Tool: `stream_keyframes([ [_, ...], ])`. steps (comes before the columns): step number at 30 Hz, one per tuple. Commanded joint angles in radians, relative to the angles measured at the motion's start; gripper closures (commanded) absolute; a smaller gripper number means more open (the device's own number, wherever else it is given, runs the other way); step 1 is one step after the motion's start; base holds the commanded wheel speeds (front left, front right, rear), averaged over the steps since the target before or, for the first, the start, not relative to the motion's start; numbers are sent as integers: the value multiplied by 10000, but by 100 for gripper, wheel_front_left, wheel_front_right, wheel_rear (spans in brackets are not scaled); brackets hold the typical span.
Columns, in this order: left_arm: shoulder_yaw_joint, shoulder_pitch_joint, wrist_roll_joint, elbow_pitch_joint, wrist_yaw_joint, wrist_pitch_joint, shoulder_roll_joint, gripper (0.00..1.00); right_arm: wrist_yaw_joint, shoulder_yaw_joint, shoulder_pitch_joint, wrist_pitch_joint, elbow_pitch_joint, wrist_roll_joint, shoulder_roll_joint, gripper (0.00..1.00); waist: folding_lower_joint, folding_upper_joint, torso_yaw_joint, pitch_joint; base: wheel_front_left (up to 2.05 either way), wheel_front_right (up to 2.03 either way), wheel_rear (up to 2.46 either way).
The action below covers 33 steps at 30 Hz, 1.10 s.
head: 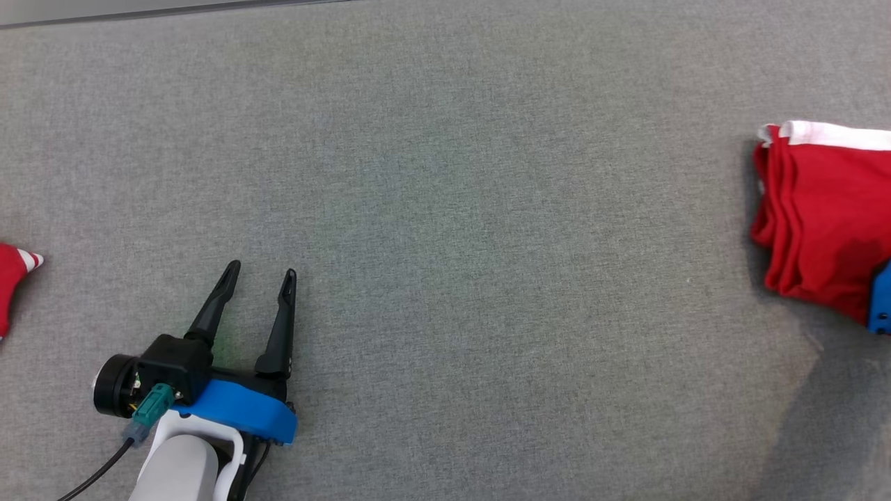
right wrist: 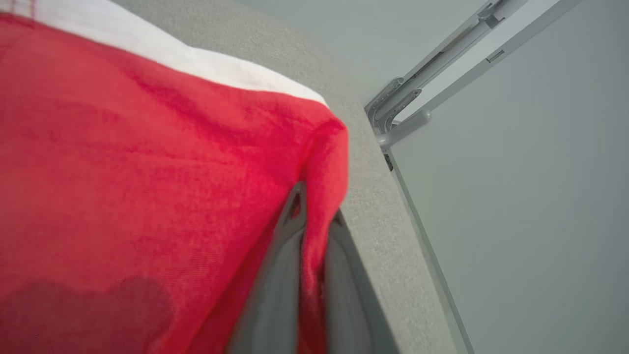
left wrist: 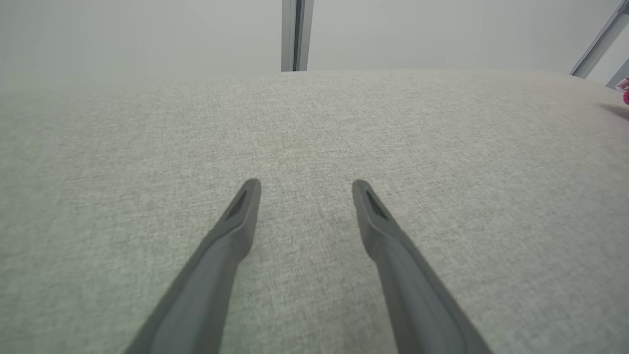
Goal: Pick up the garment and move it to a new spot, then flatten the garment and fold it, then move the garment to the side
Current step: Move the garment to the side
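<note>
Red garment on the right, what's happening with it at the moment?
The right jaws are shut on an edge of the folded red garment, which lies at the right side of the grey fabric-covered table, near its edge. The left jaws stand open and empty over bare table. Another red-and-white cloth pokes in at the far left.

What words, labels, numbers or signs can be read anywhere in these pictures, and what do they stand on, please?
None can be read.
The garment shows plain red cloth, a white band and a darker patch, with no lettering.
The left gripper and the table bear no marks.
</note>
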Motion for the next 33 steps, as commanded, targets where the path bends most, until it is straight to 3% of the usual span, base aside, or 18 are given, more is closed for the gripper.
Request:
stream_keyframes([
  [1, 12, 32, -30, -46, -20, -28, 49, 0, -3, -246, 22, 11, -78, -103, -205, 100, -1, -2, 22, 30, 0, 0, 0],
  [6, 13, -72, -35, -81, -20, -27, 98, 0, -3, -1104, -319, -172, 275, -211, -706, 100, -1, -2, 42, 110, 0, 0, 0],
  [7, 19, -102, -39, -82, -20, -27, 104, 0, -2, -1256, -391, -267, 442, -207, -816, 96, -1, -2, 54, 128, 0, 0, 0],
  [8, 22, -129, -40, -79, -20, -27, 114, 0, -3, -1414, -472, -405, 609, -150, -919, 60, -1, -2, 64, 150, 0, 0, 0],
  [9, 28, -149, -39, -59, -20, -27, 128, 0, -2, -1546, -573, -550, 849, -115, -1021, 0, -1, -2, 70, 169, 0, 0, 0],
  [15, 51, -205, -76, 123, -19, -25, 135, 0, -2, -2579, -1047, -1300, 2033, -429, -1562, 0, -1, -2, 125, 182, 0, 0, 0],
  [18, 111, -201, -66, 138, -19, -27, 32, 0, 0, -2689, -1419, -2014, 2367, -538, -1511, 0, -1, -2, 176, 47, 0, 0, 0],
  [20, 190, -161, -57, 161, -19, -27, -54, 0, 0, -2219, -1859, -2191, 2411, -199, -1249, 0, -1, -2, 187, -94, 0, 0, 0],
  [23, 392, -123, 6, 204, -19, -30, -173, 0, -2, -643, -1875, -2207, 1398, 1029, -653, 0, -1, -2, 208, -306, 0, 0, 0],
  [29, 868, 55, 297, 440, -19, -27, -566, 0, 0, 1706, -536, -2207, -619, 2985, 857, 0, -1, -2, 402, -1060, 0, 0, 0],
  [33, 1095, 186, 549, 646, -19, -28, -859, 0, 0, 2807, 845, -2207, -1390, 4024, 1193, 0, -1, -2, 666, -1562, 0, 0, 0],
])
